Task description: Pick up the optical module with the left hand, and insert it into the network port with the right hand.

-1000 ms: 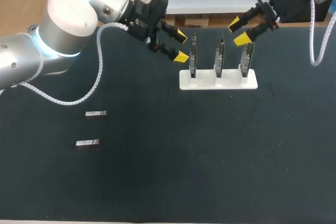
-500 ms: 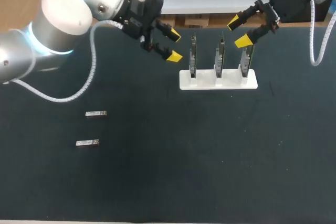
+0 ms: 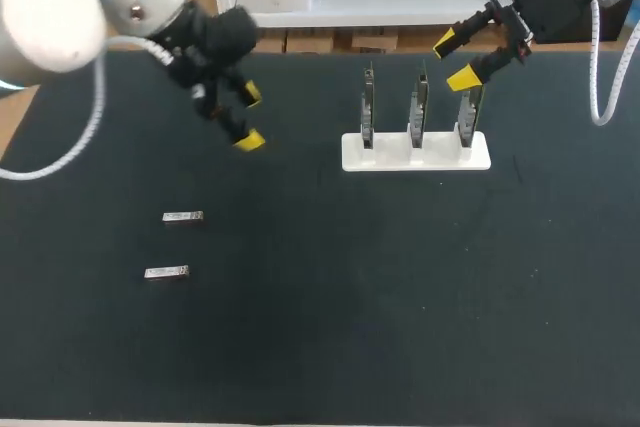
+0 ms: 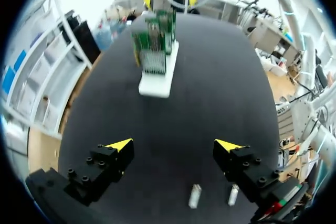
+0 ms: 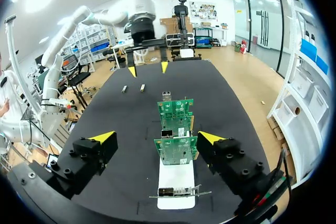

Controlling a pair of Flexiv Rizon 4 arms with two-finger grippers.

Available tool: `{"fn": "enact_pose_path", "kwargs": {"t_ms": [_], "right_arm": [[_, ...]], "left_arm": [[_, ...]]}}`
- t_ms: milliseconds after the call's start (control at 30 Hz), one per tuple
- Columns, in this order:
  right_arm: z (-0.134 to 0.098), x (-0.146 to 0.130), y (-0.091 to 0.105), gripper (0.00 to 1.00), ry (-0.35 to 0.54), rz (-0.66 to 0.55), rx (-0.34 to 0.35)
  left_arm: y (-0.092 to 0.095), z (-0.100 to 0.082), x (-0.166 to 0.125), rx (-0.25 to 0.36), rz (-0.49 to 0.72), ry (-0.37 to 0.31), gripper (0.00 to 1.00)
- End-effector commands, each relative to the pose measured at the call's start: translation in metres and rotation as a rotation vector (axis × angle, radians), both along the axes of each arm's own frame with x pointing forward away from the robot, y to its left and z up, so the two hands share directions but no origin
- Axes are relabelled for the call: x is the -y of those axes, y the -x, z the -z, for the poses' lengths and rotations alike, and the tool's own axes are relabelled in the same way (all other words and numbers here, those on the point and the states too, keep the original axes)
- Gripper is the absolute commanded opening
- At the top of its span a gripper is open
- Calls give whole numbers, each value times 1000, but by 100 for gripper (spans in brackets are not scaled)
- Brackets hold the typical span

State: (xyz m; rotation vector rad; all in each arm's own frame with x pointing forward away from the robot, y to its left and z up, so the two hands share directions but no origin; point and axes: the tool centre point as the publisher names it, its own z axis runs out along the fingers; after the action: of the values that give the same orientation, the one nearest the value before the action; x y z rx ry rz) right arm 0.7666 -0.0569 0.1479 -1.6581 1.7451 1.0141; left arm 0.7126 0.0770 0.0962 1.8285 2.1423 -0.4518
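Two small silver optical modules lie on the black mat at the left, one point(image 3: 183, 217) behind the other point(image 3: 166, 272). My left gripper point(image 3: 250, 117) hangs open and empty above the mat, behind and to the right of them. In the left wrist view the gripper point(image 4: 173, 145) is open, with both modules point(image 4: 195, 195) point(image 4: 232, 194) just under it. A white stand point(image 3: 350, 159) holds three upright green network cards point(image 3: 419, 107). My right gripper point(image 3: 455, 60) is open and empty above the right-hand card. In the right wrist view the cards point(image 5: 176, 150) rise between its open fingers point(image 5: 103, 137).
The white stand point(image 5: 173, 174) sits at the back right of the mat point(image 3: 400, 297). My left arm's yellow tips point(image 5: 132, 70) show beyond the cards in the right wrist view, with the modules point(image 5: 124, 88) under them. Ahead of the left gripper stands the card stand point(image 4: 156, 85).
My left arm has swung left, away from the card stand and toward the modules, still open. My right gripper has kept its place above the right card, with its fingers spread a little wider.
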Motion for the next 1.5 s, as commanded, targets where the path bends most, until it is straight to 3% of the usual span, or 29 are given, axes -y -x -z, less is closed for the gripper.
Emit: {"fn": "enact_pose_path", "kwargs": {"t_ms": [33, 100, 267, 400, 533, 1067, 1500], "right_arm": [[0, 0, 0, 100, 0, 0, 0], [0, 0, 0, 100, 0, 0, 0], [0, 0, 0, 100, 0, 0, 0], [0, 0, 0, 100, 0, 0, 0], [0, 0, 0, 100, 0, 0, 0], [0, 0, 0, 100, 0, 0, 0], [0, 0, 0, 100, 0, 0, 0]], "left_arm": [[57, -14, -28, 128, -118, -127, 100], [64, -12, -38, 120, -138, -139, 100], [83, 2, -65, 132, -197, -264, 100], [94, 13, -80, 109, -197, -248, 100], [98, 22, -91, 88, -166, -282, 100], [82, 58, -101, 20, 6, -356, 100], [74, 85, -110, -14, 26, -393, 100]]}}
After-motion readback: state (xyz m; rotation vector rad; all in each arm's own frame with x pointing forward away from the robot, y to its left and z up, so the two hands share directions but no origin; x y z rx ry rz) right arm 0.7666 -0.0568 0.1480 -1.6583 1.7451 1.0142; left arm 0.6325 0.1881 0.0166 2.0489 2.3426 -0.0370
